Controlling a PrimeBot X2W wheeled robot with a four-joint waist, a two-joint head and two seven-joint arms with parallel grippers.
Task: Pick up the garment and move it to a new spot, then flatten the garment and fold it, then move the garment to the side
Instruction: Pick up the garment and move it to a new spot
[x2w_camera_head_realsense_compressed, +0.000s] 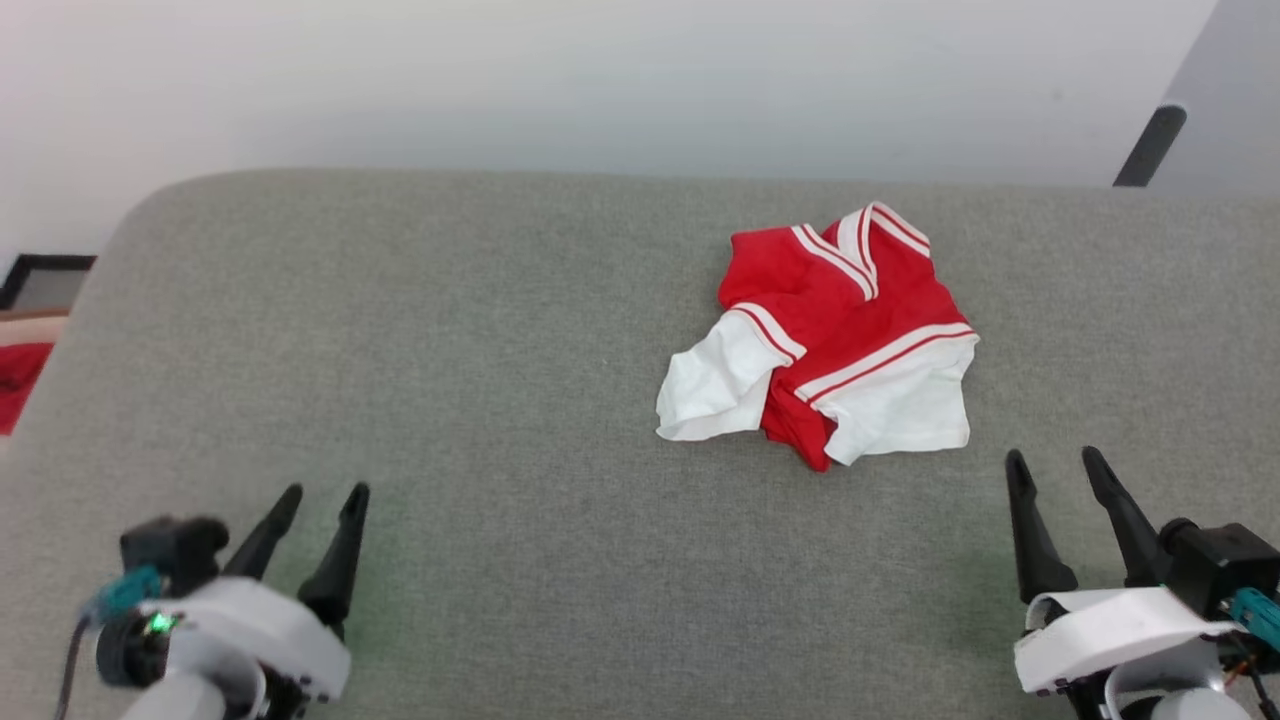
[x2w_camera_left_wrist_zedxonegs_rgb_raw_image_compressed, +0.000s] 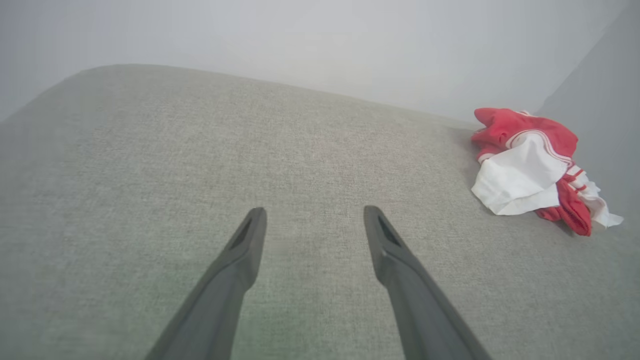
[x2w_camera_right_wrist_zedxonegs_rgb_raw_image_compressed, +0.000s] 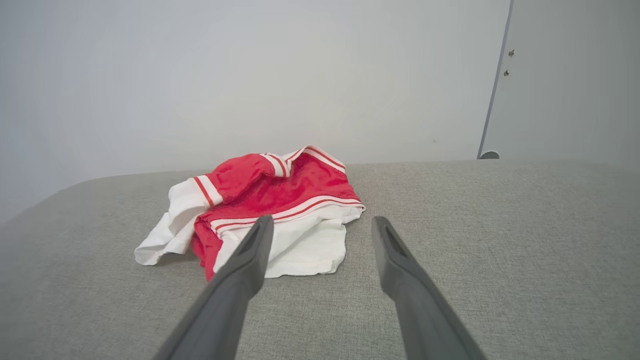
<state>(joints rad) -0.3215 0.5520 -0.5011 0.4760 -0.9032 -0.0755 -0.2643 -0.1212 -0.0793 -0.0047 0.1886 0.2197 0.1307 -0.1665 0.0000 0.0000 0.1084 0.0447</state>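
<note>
Head view: the garment (x2w_camera_head_realsense_compressed: 830, 330) lies crumpled right of centre on the tabletop (x2w_camera_head_realsense_compressed: 480, 350), untouched, left gripper (x2w_camera_head_realsense_compressed: 325, 492) and right gripper (x2w_camera_head_realsense_compressed: 1055, 455) at the lower corners, jaws released, so seemingly every step remains.

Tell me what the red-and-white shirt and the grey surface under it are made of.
The garment: probably thin synthetic jersey knit, faintly shiny; it crumples in soft folds. The grey surface: woven upholstery fabric, matte, with visible coarse weave and a rounded, padded-looking corner.

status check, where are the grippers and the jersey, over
Left gripper open, empty, far from the garment. Right gripper open, empty, just short of it. Garment crumpled on the grey surface, untouched. Path to it clear.
</note>
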